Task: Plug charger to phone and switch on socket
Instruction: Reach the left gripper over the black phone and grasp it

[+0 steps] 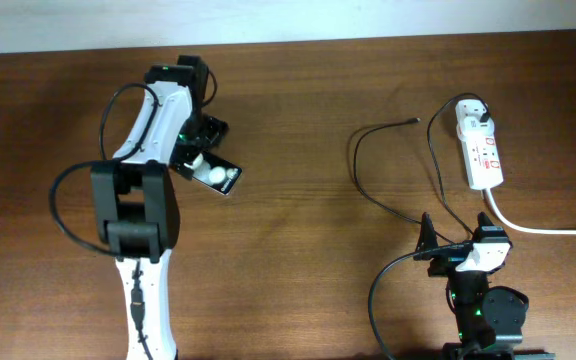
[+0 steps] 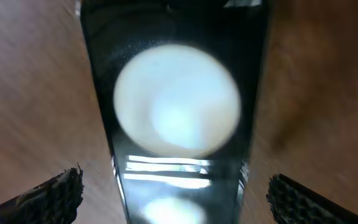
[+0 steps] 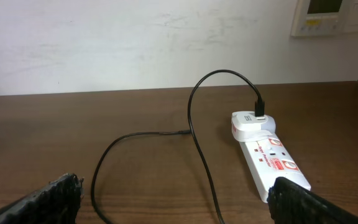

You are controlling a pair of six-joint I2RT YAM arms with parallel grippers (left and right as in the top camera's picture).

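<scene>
My left gripper is wide open and holds nothing. Its two fingers stand on either side of the phone without touching it. The phone lies flat on the table, well apart from the socket, on the far left side of it, and turned at an angle. The left wrist view is blurred, so I cannot judge the exact gap on each side.

My right gripper is also fully open and empty. It is near the socket, at the end where the thick white cord leaves it.

The charger runs from the white plug, seated in the socket, and makes loose loops on the phone side. Its connector tip lies bare on the wood just beside the socket.

My worries from here:
- If the left fingers close off-centre, I think the glossy phone can turn or slip out.
- The cable is thin and flat on the wood, so the right fingers may close on nothing.
- A hard pull on the cable could drag the light socket or loosen the plug.
- The loops pass close to my right arm and could catch on it.
- I cannot see the port of the phone, so the tip may come to the wrong end.
</scene>
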